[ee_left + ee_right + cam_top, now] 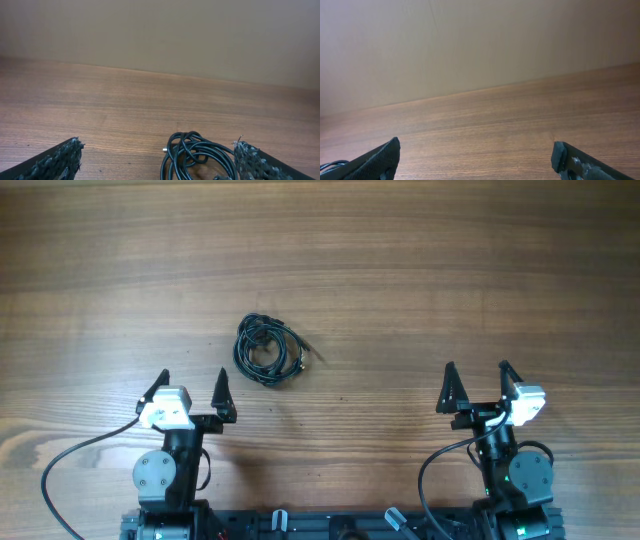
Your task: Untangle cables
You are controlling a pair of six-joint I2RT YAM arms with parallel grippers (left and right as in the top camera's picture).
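The cables (267, 350) lie in one small black coiled bundle on the wooden table, a silvery plug end poking out to the right. My left gripper (192, 390) stands open just below and left of the bundle, nothing between its fingers. In the left wrist view the cables (196, 156) sit ahead of the jaws toward the right finger (252, 161), a small silvery plug (164, 149) at the coil's left. My right gripper (477, 385) stands open far to the right, empty. In the right wrist view, only bare wood lies between the fingertips (387, 152), and a sliver of the cables (332, 163) shows at the left edge.
The wooden table (420, 270) stretches all round the bundle. Both arm bases (165, 475) and their thick black wires sit along the near edge. A plain beige wall (160, 35) rises behind the table's far edge.
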